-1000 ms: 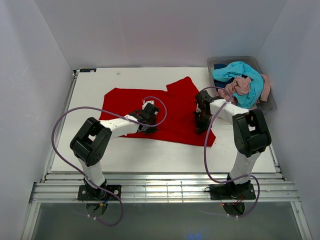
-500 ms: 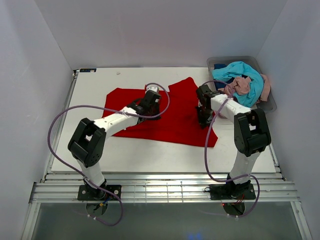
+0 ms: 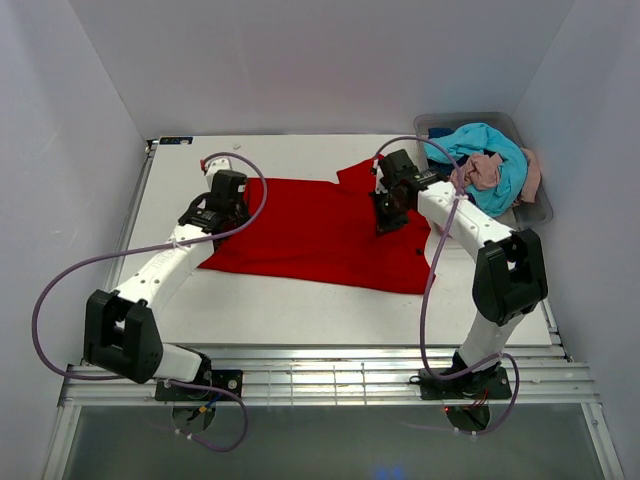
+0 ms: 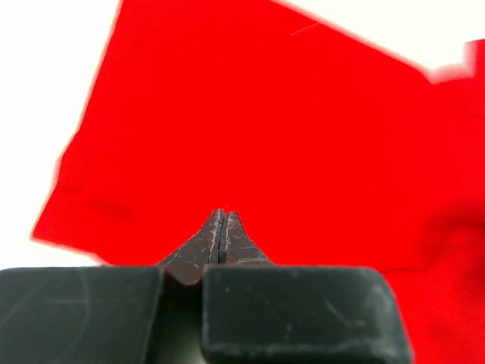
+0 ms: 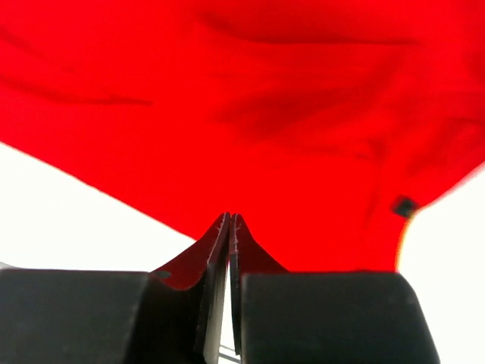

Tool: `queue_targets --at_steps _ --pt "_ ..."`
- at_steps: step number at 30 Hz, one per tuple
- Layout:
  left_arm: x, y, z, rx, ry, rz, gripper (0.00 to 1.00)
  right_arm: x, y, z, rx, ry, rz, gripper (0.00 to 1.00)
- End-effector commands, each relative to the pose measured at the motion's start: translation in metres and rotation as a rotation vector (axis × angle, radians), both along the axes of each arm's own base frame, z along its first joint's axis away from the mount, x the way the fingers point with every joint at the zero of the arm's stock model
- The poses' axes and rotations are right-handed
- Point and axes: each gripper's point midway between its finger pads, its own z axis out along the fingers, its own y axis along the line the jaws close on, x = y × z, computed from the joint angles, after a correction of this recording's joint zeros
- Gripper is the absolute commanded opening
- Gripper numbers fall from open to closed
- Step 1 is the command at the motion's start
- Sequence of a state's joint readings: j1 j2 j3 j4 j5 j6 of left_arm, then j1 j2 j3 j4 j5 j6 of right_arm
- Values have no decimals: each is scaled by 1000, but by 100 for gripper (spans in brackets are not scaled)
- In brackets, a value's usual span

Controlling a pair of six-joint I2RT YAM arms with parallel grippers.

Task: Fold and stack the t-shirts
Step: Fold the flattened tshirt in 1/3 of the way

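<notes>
A bright red t-shirt (image 3: 310,235) lies spread flat across the middle of the white table (image 3: 290,315). My left gripper (image 3: 222,208) is shut over its left part. In the left wrist view the pinched tips (image 4: 221,212) sit above red cloth (image 4: 265,129), with nothing between them. My right gripper (image 3: 386,222) is shut over the shirt's right part, and its tips (image 5: 229,216) are by the cloth's edge (image 5: 265,114). Turquoise (image 3: 490,150) and dusty pink (image 3: 482,172) t-shirts are heaped in the bin.
The clear grey plastic bin (image 3: 535,212) stands at the table's back right corner, close to the right arm's elbow. White walls close in the left, back and right sides. Purple cables loop off both arms.
The left gripper has swept from the shirt's middle out to its left part. The right gripper has moved toward the far edge. The shirt's front edge now lies straighter.
</notes>
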State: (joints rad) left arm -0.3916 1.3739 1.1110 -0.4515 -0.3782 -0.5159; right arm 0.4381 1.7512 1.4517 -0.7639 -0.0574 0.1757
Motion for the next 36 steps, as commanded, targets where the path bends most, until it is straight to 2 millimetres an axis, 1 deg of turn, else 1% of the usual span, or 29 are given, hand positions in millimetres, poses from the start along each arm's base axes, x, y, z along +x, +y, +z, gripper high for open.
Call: queue_targets --at_steps 1,2,3,4,6,7,9,10,13,14,16,17,20,21,23,24,27,31,33,34,36 --pt "-16 36 -34 46 114 64 0 -19 28 -9 61 37 78 8" --pt "-13 48 -35 50 117 91 0 -22 31 -13 63 47 85 8" --pt "-11 53 -39 52 125 98 0 -23 36 -16 73 51 91 8" --pt "-8 62 -41 48 129 117 0 -29 40 -22 73 62 105 8" --pt "-2 66 -46 40 132 109 0 -31 45 -28 86 73 113 8" --pt "-1 73 -53 38 149 122 0 -35 47 -34 86 91 114 8" --pt "4 77 -60 27 160 120 0 -39 50 -40 100 115 118 8" --pt "4 83 -69 28 182 133 0 -40 53 -43 109 125 122 8" --pt "6 91 -79 18 201 147 0 -47 56 -53 103 151 129 8" --pt "3 91 -87 15 221 145 0 -48 56 -55 105 158 131 8" --pt "0 91 -96 9 245 143 0 -52 58 -60 98 177 135 8" --pt "-6 92 -107 7 274 144 0 -53 58 -61 95 181 134 8" --pt "-16 94 -123 -3 311 157 0 -55 58 -63 92 191 134 8" --pt "-21 94 -133 -5 328 159 0 -55 59 -62 91 189 133 8" --pt "-26 97 -142 -10 344 170 0 -55 58 -62 86 192 130 8" --pt "-30 98 -149 -8 363 173 0 -55 58 -62 81 192 133 8" --pt "-39 108 -161 6 409 203 0 -56 55 -63 69 197 127 8" --pt "-52 131 -168 28 454 277 0 -60 50 -69 49 210 117 8" --pt "-59 136 -169 38 466 288 0 -63 48 -74 38 219 113 8" --pt "-66 150 -171 33 476 331 0 -64 47 -75 32 221 112 8" --pt "-70 155 -167 33 470 345 0 -66 42 -80 12 228 104 8"
